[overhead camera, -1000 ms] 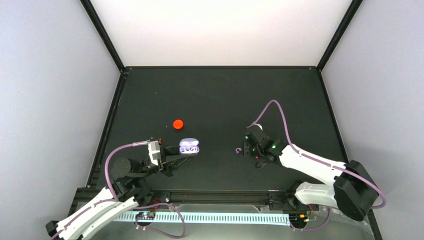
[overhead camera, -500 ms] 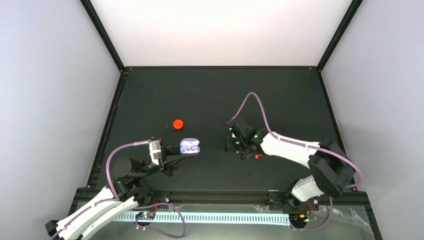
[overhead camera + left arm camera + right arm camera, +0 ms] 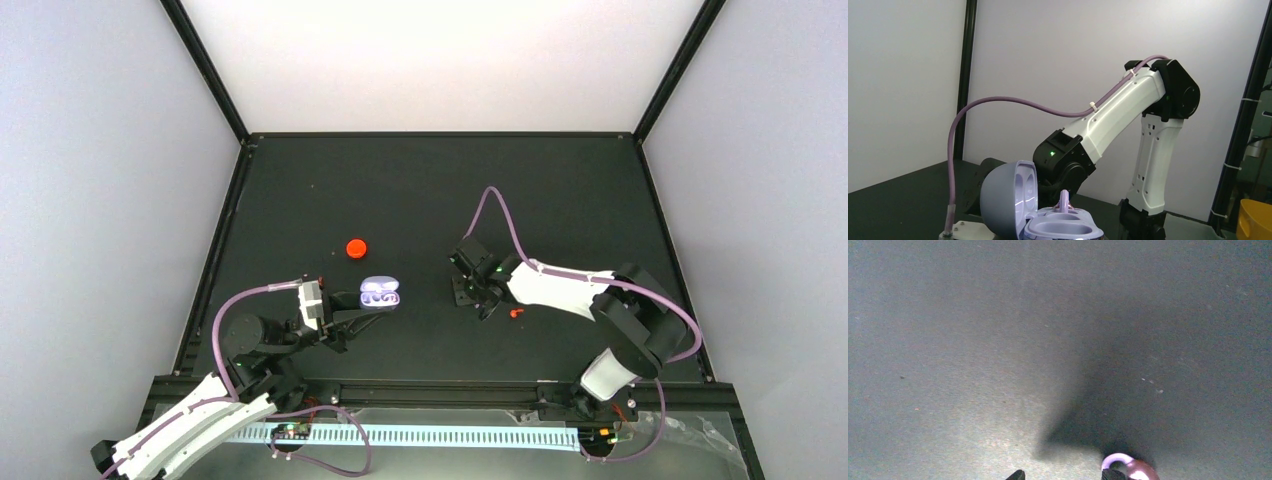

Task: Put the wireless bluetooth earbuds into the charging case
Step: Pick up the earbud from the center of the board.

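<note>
Right wrist: your right gripper (image 3: 1065,475) part-open, nothing between; tiny purple-white earbud (image 3: 1130,469) beside one jaw. Left gripper (image 3: 366,308) clamps pale-lavender oval case (image 3: 379,293).

Assessment: a robotics laboratory test cell. The matte black table (image 3: 430,190) is boxed in on three sides by plain pale panels (image 3: 440,60) set in black frame posts (image 3: 205,70). Two white-and-black robot arms, left (image 3: 190,430) and right (image 3: 560,290), are bolted to a black rail (image 3: 440,392) at the table's near edge. A purple cable (image 3: 998,98) loops along the right arm. A light strip (image 3: 420,436) runs just outside that rail. Beyond the table's right side stands a black post (image 3: 1243,120) fitted with white cable ties.
</note>
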Motion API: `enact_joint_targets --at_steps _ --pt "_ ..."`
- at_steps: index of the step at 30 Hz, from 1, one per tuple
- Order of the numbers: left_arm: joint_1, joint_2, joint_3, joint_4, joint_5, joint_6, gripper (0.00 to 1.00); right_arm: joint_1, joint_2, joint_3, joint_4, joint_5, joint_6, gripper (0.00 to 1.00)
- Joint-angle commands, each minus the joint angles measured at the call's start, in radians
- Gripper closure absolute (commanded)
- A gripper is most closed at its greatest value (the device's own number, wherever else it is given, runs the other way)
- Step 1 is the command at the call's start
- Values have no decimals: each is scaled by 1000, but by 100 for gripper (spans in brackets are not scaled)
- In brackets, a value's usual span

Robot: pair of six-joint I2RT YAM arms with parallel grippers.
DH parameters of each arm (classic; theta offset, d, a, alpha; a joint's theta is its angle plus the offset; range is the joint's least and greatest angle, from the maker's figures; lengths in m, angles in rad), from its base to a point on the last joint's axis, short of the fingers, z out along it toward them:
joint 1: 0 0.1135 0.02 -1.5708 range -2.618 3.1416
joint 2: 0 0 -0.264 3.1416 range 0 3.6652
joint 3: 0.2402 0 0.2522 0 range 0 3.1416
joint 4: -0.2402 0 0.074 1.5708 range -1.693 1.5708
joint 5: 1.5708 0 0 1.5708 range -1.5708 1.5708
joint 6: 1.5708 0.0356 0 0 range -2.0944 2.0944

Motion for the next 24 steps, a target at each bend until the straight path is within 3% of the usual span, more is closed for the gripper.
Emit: enact_joint_targets --at_steps 1,17,24 --pt "-4 -3 11 7 -1 6 98 2 -12 -27 -23 73 28 61" --pt "-5 -19 8 1 -1 0 99 -7 -211 -113 -26 96 -26 61" --pt "-5 -9 10 8 3 -1 98 -21 -108 -35 -45 106 -130 64"
